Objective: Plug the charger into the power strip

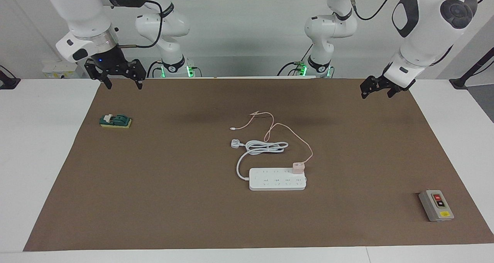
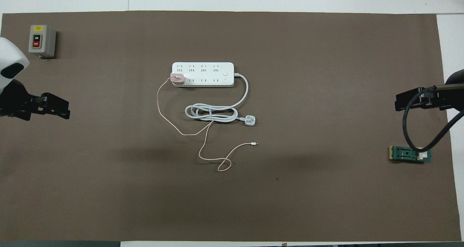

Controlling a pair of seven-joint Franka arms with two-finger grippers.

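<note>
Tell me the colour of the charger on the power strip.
Pale pink charger; power strip white. Clearest in overhead view.

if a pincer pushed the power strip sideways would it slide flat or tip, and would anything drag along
The power strip would probably slide flat, not tip: it is a long, low bar lying flat on the brown mat. The charger sits on its end socket, so it would likely ride along, its thin cable trailing limply. The coiled white cord may tug back a little.

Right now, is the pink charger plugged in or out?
Plugged in: the charger stands upright on the power strip, at its end socket.
</note>
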